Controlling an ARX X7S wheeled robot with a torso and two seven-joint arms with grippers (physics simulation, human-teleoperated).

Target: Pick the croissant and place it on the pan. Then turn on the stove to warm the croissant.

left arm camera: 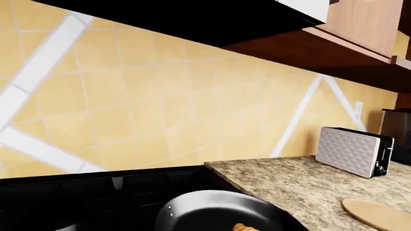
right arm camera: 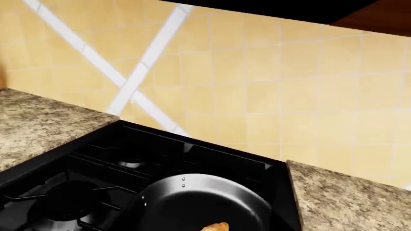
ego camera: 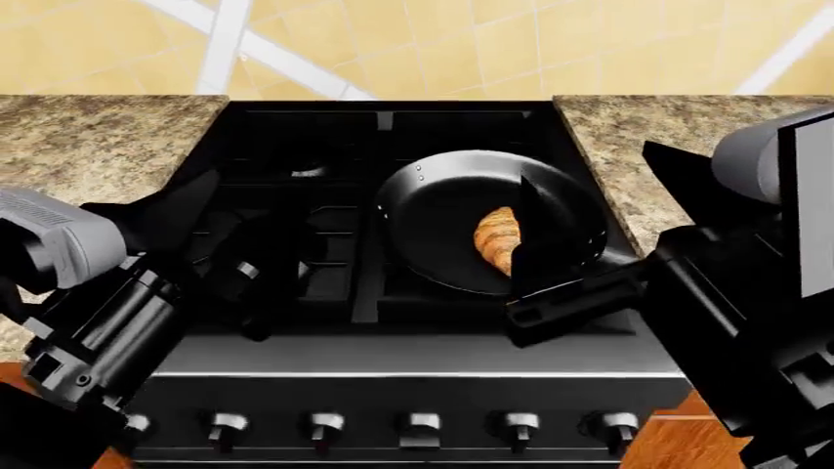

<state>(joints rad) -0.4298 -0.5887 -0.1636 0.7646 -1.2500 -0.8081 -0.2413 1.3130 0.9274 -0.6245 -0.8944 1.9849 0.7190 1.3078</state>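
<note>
The croissant [ego camera: 497, 239] lies inside the black pan [ego camera: 437, 200], which sits on a right-hand burner of the stove [ego camera: 391, 357]. My right gripper [ego camera: 524, 256] is open and empty, its fingers [ego camera: 537, 230] spread just right of the croissant over the pan. My left gripper [ego camera: 234, 254] is open and empty over the left burners. The pan [left arm camera: 212, 211] and a tip of the croissant [left arm camera: 245, 227] show in the left wrist view. The right wrist view also shows the pan [right arm camera: 205, 202] and the croissant [right arm camera: 215, 227]. Each wrist view shows the tips of its own jaws.
Six knobs [ego camera: 420, 426] line the stove front. Granite counters [ego camera: 104, 137] flank the stove. On the right counter stand a toaster [left arm camera: 353, 151] and a round wooden plate [left arm camera: 378, 214]. Tiled wall behind, dark cabinets above.
</note>
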